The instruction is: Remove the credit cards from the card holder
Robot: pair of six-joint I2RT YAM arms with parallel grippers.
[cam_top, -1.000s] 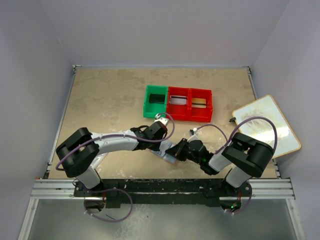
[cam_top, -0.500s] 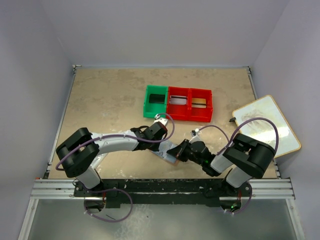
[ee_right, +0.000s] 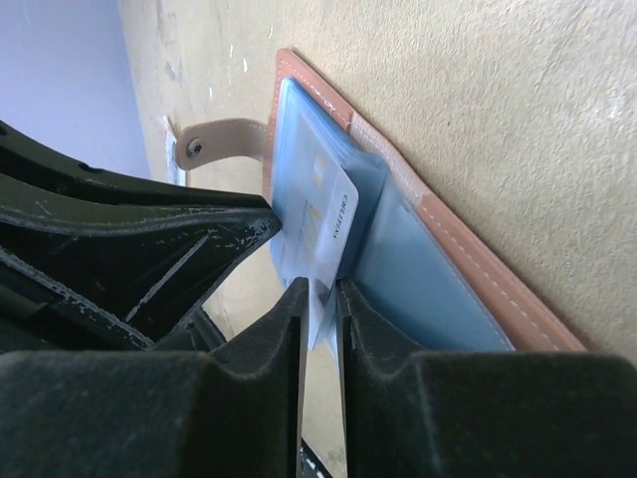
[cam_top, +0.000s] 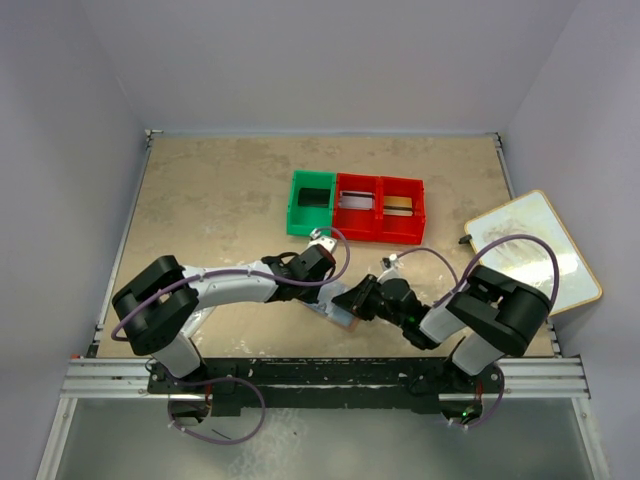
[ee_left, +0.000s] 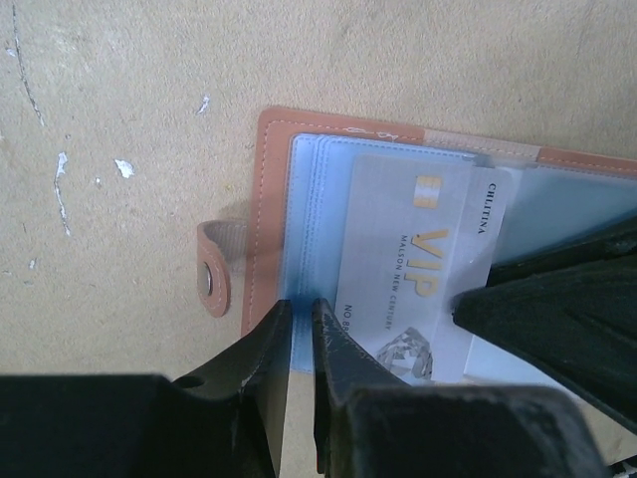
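Observation:
The card holder lies open on the table, reddish-brown with blue-grey sleeves; it also shows between the two grippers in the top view and in the right wrist view. A white VIP credit card sticks partly out of a sleeve. My left gripper is pinched on the sleeve's near edge beside the snap tab. From the opposite side, my right gripper has its jaws a narrow gap apart, with a corner of the credit card between them. In the top view the left gripper and right gripper meet over the holder.
A green bin and two red bins stand in a row behind the grippers, each with a card inside. A white wood-framed board overhangs the table's right edge.
The right gripper has shifted slightly at the card holder's edge. The left gripper and the holder have stayed where they were.

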